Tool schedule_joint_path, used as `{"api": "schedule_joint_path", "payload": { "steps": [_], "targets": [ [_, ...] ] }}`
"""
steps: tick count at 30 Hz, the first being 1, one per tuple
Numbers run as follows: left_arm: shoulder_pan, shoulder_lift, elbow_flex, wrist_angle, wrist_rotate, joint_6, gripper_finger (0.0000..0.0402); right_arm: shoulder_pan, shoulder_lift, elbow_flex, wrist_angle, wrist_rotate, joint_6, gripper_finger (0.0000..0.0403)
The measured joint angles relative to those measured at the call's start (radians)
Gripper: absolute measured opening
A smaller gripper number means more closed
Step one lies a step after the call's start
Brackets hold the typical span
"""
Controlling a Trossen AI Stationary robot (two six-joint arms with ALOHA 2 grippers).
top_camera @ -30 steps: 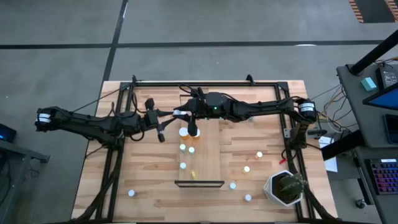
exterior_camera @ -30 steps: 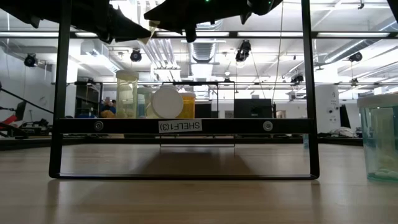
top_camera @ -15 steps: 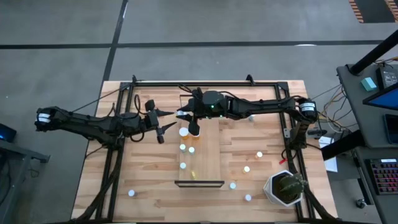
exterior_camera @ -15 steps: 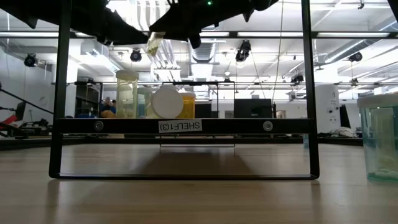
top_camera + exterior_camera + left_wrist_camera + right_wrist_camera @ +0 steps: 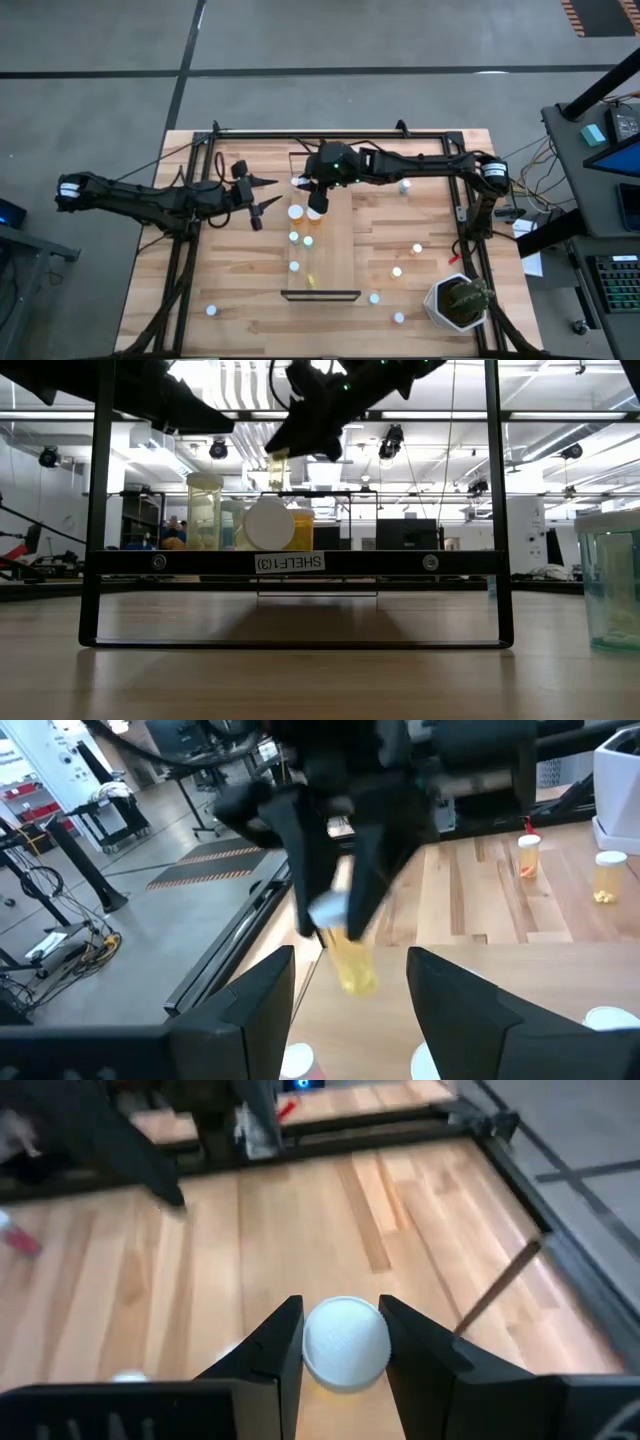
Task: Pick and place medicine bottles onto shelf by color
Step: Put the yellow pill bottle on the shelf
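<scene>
My right gripper [image 5: 308, 193] hangs over the far end of the shelf [image 5: 335, 255], shut on a yellow-bodied medicine bottle [image 5: 350, 965] with a white cap. The shelf is a light-wood plank with a dark rail [image 5: 320, 295] at its near end. Standing on it are a larger white-capped bottle [image 5: 295, 212], an orange one [image 5: 308, 242] and a few small ones. My left gripper [image 5: 266, 202] stands open and empty just left of the held bottle. More bottles stand on the table, such as one at the right [image 5: 417, 248]. My right gripper pinches the bottle's white cap [image 5: 345, 1342] by its sides between the two fingers. The fingers come slanting down from the table's right. The yellow body [image 5: 278, 468] hangs below the fingers, a little tilted, clear of the shelf.
A potted plant [image 5: 458, 303] in a white pot stands at the near right corner. A black metal frame [image 5: 200, 150] runs around the table's edges. Loose bottles stand right of the shelf [image 5: 397, 271] and near the front left [image 5: 212, 311].
My left gripper has opened and let go of the bottle, staying where it was. My right gripper has kept the bottle, tipped its fingers downward and sunk a little, so the bottle now hangs lower above the shelf's far end.
</scene>
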Motion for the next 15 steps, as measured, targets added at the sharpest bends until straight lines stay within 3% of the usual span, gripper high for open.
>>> {"api": "schedule_joint_path", "payload": {
  "steps": [8, 15],
  "targets": [
    [0.0, -0.01, -0.001, -0.005, 0.0, 0.0, 0.0178, -0.004, 0.001, -0.131, 0.131, -0.004, -0.048, 0.0106],
    [0.001, -0.01, -0.001, -0.003, 0.0, 0.0, 0.0178, -0.022, 0.049, -0.197, 0.263, -0.004, 0.022, 0.0106]
  ]
}}
